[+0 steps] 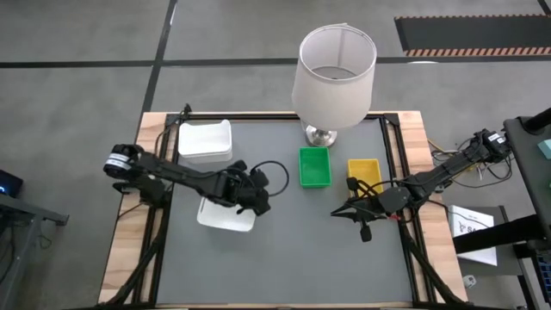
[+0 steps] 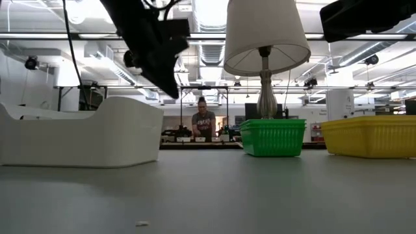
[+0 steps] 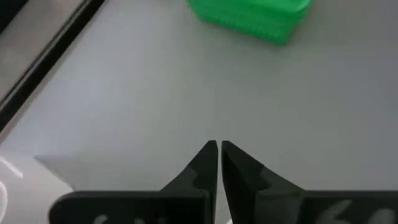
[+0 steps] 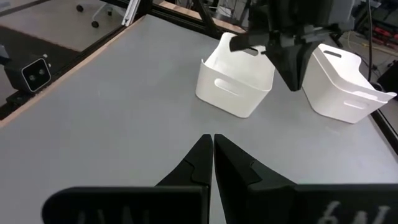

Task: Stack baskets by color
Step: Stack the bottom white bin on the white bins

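Two white baskets stand on the grey table: one at the far left [image 1: 205,140] [image 4: 345,84], the other nearer the middle [image 1: 225,215] [image 4: 236,84]. A green basket [image 1: 314,166] and a yellow basket [image 1: 364,172] stand side by side in front of the lamp. My left gripper [image 1: 261,200] [image 3: 218,149] is shut and empty. It hangs above the right rim of the nearer white basket and slants down toward the table's right. My right gripper [image 1: 342,210] [image 4: 213,144] is shut and empty, above the table near the yellow basket.
A tall lamp with a white shade [image 1: 331,77] stands at the table's far edge, right behind the green basket. Black frame rails [image 1: 392,164] run along the table's sides. Bare grey table [image 1: 293,258] lies across the near half.
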Robot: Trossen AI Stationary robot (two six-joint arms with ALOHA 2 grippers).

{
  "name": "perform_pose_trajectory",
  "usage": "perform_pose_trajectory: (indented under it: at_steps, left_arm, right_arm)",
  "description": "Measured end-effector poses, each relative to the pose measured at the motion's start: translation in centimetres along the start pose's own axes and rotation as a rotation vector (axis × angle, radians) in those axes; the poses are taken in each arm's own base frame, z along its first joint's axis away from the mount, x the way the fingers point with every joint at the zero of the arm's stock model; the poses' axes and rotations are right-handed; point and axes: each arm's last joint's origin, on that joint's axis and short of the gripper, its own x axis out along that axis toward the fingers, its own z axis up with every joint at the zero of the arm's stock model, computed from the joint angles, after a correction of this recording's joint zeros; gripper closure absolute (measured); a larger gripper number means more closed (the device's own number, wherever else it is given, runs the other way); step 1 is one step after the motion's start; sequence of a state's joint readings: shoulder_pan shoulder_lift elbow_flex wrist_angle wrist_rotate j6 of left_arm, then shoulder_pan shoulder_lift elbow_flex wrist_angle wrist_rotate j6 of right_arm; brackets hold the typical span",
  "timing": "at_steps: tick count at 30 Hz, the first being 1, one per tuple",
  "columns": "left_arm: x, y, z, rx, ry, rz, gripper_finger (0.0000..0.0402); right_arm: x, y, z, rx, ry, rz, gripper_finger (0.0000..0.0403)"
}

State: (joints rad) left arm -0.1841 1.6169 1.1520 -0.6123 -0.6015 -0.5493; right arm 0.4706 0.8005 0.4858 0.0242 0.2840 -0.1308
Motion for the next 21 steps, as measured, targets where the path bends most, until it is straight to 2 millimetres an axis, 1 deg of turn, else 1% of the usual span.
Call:
perform_pose_trajectory:
  at_steps: [7,12,21]
  left_arm:
    - [1.1,0.7,-0.7,-0.039,0.018,0.022,0.0396]
    - [1.6,0.6,-1.3,-0.064,0.026,-0.004,0.0396]
    - [2.1,0.2,-1.6,-0.101,0.010,-0.090,0.0396]
  right_arm:
    - [0.0,0.0,-0.1,-0.003,0.012,0.002,0.0394]
    - [0.0,0.0,-0.1,-0.003,0.012,0.002,0.0394]
    - [0.0,0.0,-0.1,-0.003,0.012,0.001,0.0394]
